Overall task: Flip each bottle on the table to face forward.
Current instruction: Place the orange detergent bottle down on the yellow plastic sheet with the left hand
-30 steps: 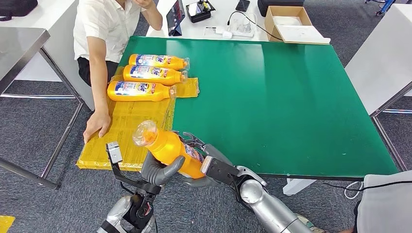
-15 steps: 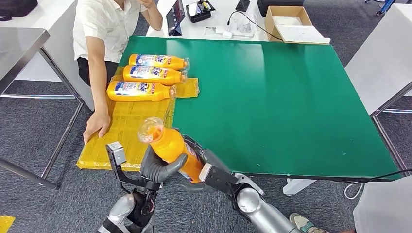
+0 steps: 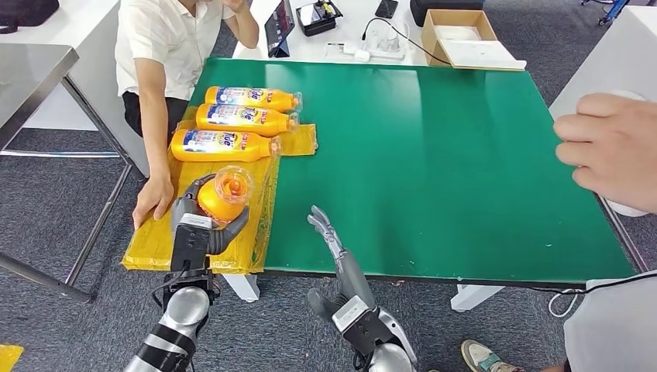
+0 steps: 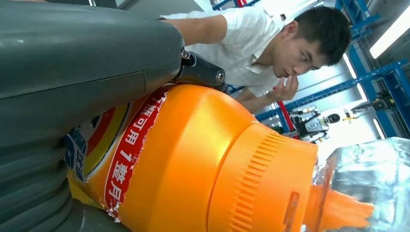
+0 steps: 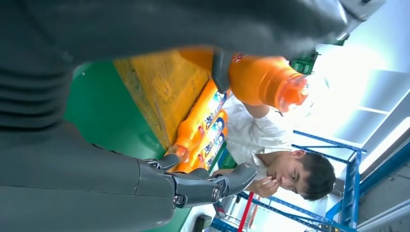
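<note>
1. Gripping an orange bottle [image 3: 224,194], the left hand [image 3: 200,221] holds it above the yellow mat [image 3: 197,232], its clear cap [image 3: 233,184] pointing up toward the head camera.
2. In the left wrist view the same bottle [image 4: 193,159] lies close against the grey thumb, its red and blue label partly covered by the hand [image 4: 72,72], with the ribbed orange collar and clear cap [image 4: 367,179] at the far end.
3. The right hand [image 3: 329,232] holds nothing; its fingers are stretched out straight and lie over the near edge of the green table [image 3: 434,155], well apart from the held bottle.
4. In the right wrist view the right hand's dark fingers [image 5: 212,186] extend free, and the held bottle [image 5: 261,79] shows beyond them.
5. Three more orange bottles lie on their sides in a row at the far end of the mat, labels up and caps pointing right: the nearest one [image 3: 223,145], the middle one [image 3: 244,118] and the farthest one [image 3: 252,98], each just beside the next.
6. A person in a white shirt [image 3: 166,39] sits at the table's left side, one hand [image 3: 154,198] resting on the mat's edge near the held bottle.
7. Another person's hand [image 3: 608,147] enters from the right edge, over a white object.
8. A cardboard box [image 3: 462,35] sits on the white desk beyond the green table.
</note>
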You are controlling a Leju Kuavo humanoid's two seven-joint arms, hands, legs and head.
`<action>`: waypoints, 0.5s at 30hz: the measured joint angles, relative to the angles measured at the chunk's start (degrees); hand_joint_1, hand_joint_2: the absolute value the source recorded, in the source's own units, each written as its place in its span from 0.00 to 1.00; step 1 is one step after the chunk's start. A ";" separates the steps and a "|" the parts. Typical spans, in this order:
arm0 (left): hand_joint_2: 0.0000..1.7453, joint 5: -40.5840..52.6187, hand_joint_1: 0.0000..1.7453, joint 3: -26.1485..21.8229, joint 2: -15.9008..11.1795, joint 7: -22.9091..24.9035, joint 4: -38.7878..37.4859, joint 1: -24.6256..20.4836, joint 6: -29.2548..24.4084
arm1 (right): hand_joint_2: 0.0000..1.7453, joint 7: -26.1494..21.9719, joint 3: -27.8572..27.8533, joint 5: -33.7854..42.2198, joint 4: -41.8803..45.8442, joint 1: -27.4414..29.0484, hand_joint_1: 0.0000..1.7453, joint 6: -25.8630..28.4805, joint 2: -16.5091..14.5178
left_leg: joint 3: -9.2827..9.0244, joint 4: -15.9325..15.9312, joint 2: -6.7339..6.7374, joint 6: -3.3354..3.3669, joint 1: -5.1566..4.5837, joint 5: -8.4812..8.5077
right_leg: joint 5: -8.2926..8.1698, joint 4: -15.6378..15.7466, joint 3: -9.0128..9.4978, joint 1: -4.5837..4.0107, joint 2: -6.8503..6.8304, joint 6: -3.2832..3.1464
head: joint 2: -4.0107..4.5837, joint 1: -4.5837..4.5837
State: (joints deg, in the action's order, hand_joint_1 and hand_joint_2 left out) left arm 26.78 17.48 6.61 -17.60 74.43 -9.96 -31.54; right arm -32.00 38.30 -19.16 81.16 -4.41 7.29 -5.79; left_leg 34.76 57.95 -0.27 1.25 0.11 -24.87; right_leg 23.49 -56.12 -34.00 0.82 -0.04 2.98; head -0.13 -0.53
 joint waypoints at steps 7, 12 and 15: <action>1.00 6.65 1.00 -0.17 -0.10 2.44 -3.20 -2.21 -1.06 | 0.00 -1.34 -0.24 0.95 1.14 0.69 0.00 0.24 -1.10 | 0.01 0.00 -0.03 -0.01 0.01 0.01 | 0.00 0.00 -0.03 -0.02 -0.01 0.00 | 0.00 0.00; 1.00 22.50 1.00 -0.02 -0.18 10.83 -16.28 -11.36 0.68 | 0.00 -2.09 -0.23 5.45 2.51 0.54 0.00 1.18 -3.15 | -0.01 0.00 -0.04 -0.12 0.04 0.11 | -0.05 -0.02 0.00 -0.03 -0.01 -0.06 | 0.00 0.00; 1.00 26.99 1.00 0.26 -0.20 14.37 -26.49 -17.10 6.95 | 0.00 -1.89 -0.24 9.04 2.67 0.22 0.00 0.39 -4.40 | -0.02 0.00 0.01 -0.13 0.04 0.16 | -0.14 -0.04 -0.02 -0.03 0.00 -0.17 | 0.00 -0.01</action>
State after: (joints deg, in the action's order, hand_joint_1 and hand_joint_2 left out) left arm 53.77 17.74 6.41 -3.23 47.93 -27.06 -24.59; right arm -33.88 38.06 -10.12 83.83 -4.19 7.68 -10.19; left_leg 34.74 57.95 -0.26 1.12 0.15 -24.70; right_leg 23.35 -56.16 -34.02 0.79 -0.03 2.81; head -0.13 -0.54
